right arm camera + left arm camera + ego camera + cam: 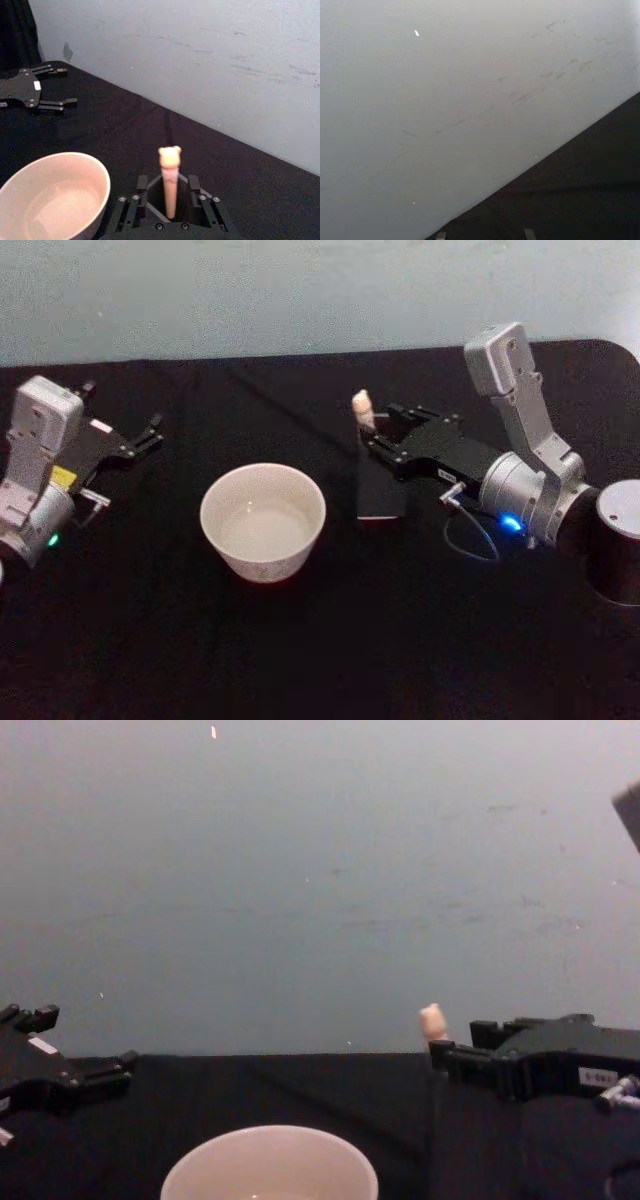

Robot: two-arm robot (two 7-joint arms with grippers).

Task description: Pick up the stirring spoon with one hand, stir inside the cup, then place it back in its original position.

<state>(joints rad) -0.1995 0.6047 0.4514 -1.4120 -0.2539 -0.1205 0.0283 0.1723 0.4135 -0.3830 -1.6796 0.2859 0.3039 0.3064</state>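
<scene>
Two black fingers [194,186] of the right gripper [378,430] stand one on each side of the stirring spoon [169,181], whose cream handle rises upright between them; whether they pinch it I cannot tell. Below sits the dark holder [382,490], right of the cup [263,520] at the bench's middle. Near the left edge, the left gripper [150,433] rests spread. Black cloth [330,640] covers the bench; a scuffed pale wall [320,880] stands behind.

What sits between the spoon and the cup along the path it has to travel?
Nothing visible. The spoon stands in the holder between the right end effector's fingers, and only bare black table lies between it and the cup. The left end effector is parked on the cup's far side.
</scene>
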